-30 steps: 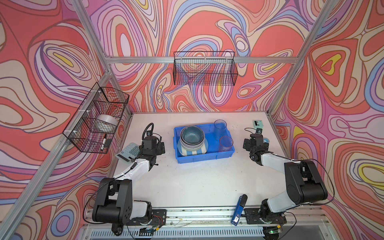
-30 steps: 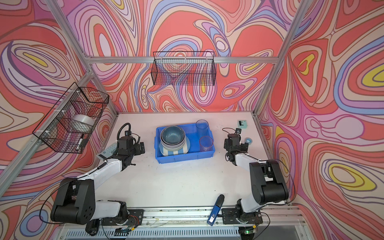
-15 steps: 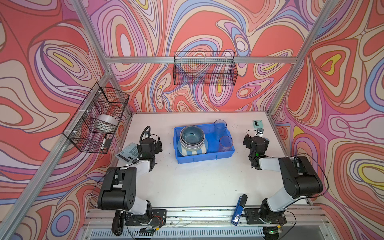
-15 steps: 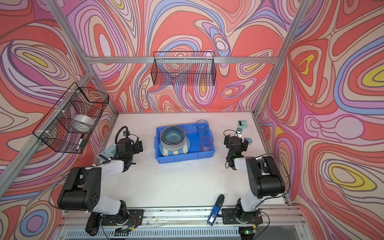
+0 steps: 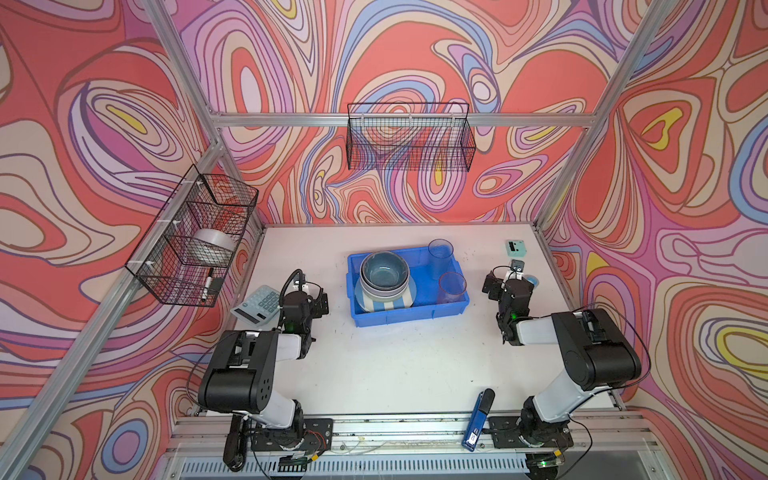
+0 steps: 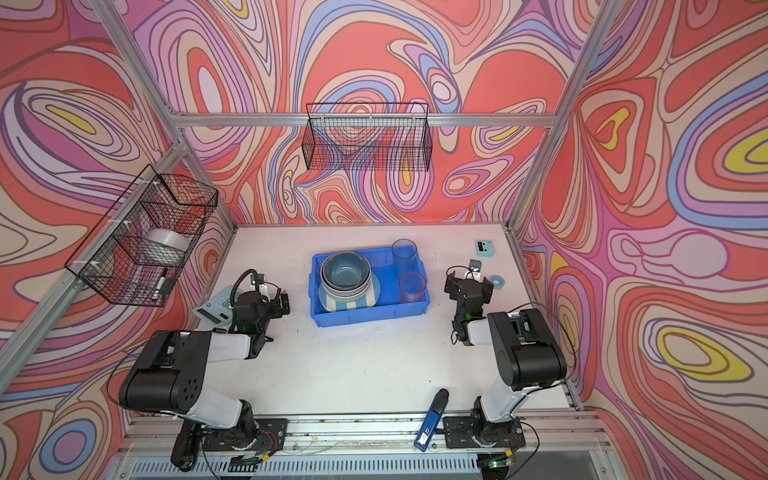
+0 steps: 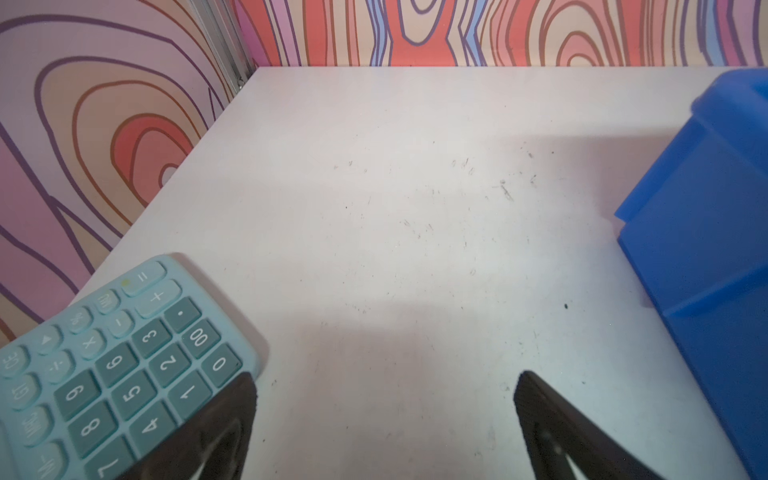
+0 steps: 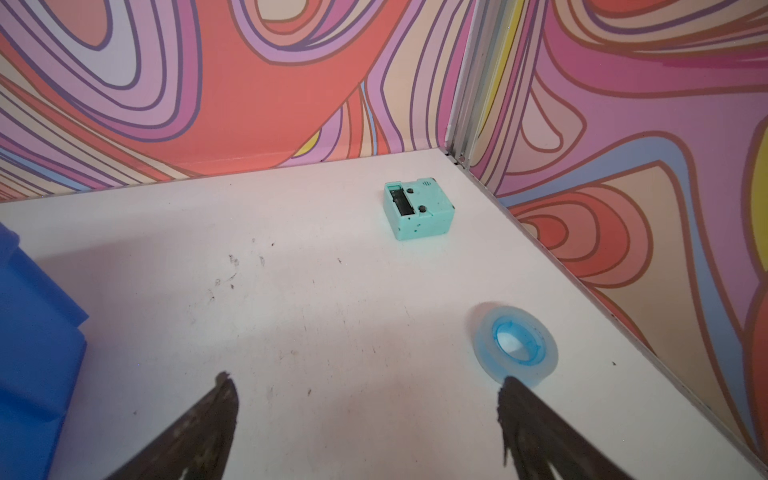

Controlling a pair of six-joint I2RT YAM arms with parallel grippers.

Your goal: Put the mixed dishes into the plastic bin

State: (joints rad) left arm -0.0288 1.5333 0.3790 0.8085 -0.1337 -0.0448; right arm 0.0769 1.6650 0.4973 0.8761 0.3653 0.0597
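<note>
Both top views: stacked blue-grey bowls [image 5: 384, 274] [image 6: 345, 272], blue-and-white striped round plate [image 5: 386, 304] [image 6: 353, 304] and two translucent cups [image 5: 452, 286] [image 6: 412, 286] sit inside the bright blue plastic bin [image 5: 399, 322] [image 6: 357, 319]. Left wrist: my left gripper [image 7: 384, 415] gapes wide, empty, over white table [image 7: 415, 208]. Right wrist: my right gripper [image 8: 365, 411] spreads equally wide, empty.

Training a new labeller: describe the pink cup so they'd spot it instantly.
Start at the blue bin mid-table. At its end toward the right arm, beside the stacked bowls, two translucent cups stand upright. The pink cup is the one nearer the camera; the grey-blue cup stands behind it.

Open tabletop [image 5: 395, 365] around bin [image 5: 399, 322], calculator [image 7: 124, 365] beside left claw [image 7: 386, 380], tape [image 8: 544, 353] beside right claw [image 8: 365, 382]
</note>
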